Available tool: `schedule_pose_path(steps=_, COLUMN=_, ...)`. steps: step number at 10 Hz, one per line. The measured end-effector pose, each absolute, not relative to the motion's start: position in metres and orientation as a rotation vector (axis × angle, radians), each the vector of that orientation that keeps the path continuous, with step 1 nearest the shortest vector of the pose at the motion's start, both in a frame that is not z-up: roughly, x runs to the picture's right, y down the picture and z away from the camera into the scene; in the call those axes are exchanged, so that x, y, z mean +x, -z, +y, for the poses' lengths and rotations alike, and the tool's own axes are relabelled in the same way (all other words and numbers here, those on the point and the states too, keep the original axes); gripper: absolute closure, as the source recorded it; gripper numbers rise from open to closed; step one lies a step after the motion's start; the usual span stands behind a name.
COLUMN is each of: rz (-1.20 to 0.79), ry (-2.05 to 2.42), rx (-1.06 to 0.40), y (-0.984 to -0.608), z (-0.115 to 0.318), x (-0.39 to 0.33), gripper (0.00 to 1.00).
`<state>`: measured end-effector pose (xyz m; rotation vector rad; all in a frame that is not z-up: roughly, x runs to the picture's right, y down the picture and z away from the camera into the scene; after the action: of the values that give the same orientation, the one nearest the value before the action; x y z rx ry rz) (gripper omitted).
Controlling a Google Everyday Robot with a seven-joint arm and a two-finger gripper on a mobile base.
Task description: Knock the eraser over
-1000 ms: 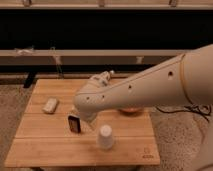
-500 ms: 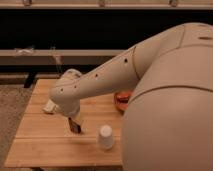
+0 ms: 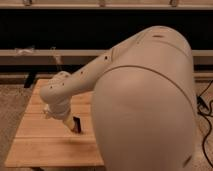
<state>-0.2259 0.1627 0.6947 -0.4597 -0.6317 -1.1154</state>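
The eraser (image 3: 76,124) is a small dark block with an orange-red edge. It stands on the wooden table (image 3: 45,147) near the middle, leaning slightly. My white arm fills the right half of the view and reaches down to the left. My gripper (image 3: 66,118) is at the arm's low end, right beside the eraser on its left and mostly hidden by the wrist. I cannot tell whether it touches the eraser.
The white paper cup is hidden behind my arm. A small pale object (image 3: 48,111) peeks out at the wrist's left side. A dark shelf and rail (image 3: 30,52) run behind the table. Speckled floor (image 3: 12,107) lies to the left.
My arm has swung closer to the camera and further left, and now covers the cup and the table's right side. The eraser still stands at about the same spot.
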Motion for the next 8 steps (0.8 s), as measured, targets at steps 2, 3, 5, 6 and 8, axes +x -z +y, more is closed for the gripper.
schedule_pose_path(steps=2, rz=-0.649, ry=1.116, rx=-0.468, y=-0.701, z=0.171, x=-0.236, gripper=0.20)
schedule_pose_path(steps=3, rz=-0.657, ry=1.121, rx=-0.468, y=-0.705, z=0.175, x=-0.241, gripper=0.20)
schedule_pose_path(steps=5, rz=-0.659, ry=1.123, rx=-0.463, y=-0.712, z=0.178, x=-0.246, gripper=0.20)
schedule_pose_path(steps=6, rz=-0.655, ry=1.126, rx=-0.459, y=-0.717, z=0.179, x=-0.248, gripper=0.20)
schedule_pose_path(steps=8, rz=-0.622, ry=1.140, rx=-0.439, y=-0.727, z=0.172, x=-0.248, gripper=0.20)
